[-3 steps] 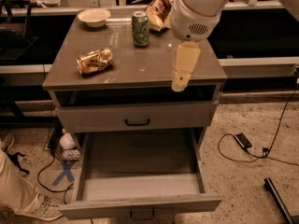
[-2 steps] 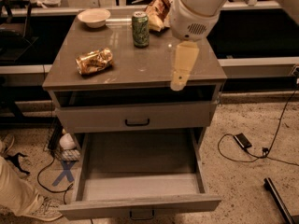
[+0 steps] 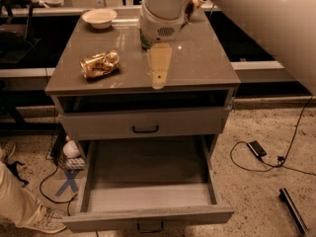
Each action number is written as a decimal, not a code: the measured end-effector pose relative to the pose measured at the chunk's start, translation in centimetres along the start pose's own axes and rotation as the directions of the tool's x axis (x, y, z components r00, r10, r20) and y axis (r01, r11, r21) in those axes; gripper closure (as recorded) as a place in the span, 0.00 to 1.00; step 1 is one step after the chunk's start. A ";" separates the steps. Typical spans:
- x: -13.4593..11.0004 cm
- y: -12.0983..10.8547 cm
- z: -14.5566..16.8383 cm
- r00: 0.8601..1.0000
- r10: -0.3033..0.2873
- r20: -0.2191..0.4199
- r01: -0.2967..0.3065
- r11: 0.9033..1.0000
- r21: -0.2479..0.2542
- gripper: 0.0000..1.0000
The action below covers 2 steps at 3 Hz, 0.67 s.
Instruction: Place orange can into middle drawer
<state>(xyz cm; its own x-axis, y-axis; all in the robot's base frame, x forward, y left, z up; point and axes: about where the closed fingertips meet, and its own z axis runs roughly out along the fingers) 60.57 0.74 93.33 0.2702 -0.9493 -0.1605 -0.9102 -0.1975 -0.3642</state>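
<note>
The orange can (image 3: pixel 100 64) lies on its side on the left part of the cabinet's countertop (image 3: pixel 197 68). My gripper (image 3: pixel 159 70) hangs pointing down over the front middle of the countertop, to the right of the can and apart from it. It holds nothing that I can see. The middle drawer (image 3: pixel 98 201) is pulled fully out below, and its inside is bare. Its small black handle (image 3: pixel 149 227) shows at the bottom edge. The front above it (image 3: pixel 98 125), with a like handle, is shut.
A white bowl (image 3: pixel 99 18) stands at the back left of the countertop. A green can (image 3: pixel 143 39) is mostly hidden behind my arm. A person's leg and shoe (image 3: pixel 29 214) are at the lower left. Cables and a small device (image 3: pixel 257 148) lie on the floor at the right.
My gripper has moved left, from the countertop's right front edge to its front middle, closer to the orange can. My arm now covers the green can.
</note>
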 end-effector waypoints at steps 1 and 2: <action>-4.3 -4.0 5.4 0.991 -0.129 0.021 0.130 0.991 -0.033 0.00; -6.7 -6.0 8.3 0.981 -0.192 0.037 0.194 0.979 -0.056 0.00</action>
<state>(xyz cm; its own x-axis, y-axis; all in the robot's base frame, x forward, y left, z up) 66.86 10.37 88.96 0.4513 -0.8841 -0.1211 -0.8567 -0.3912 -0.3362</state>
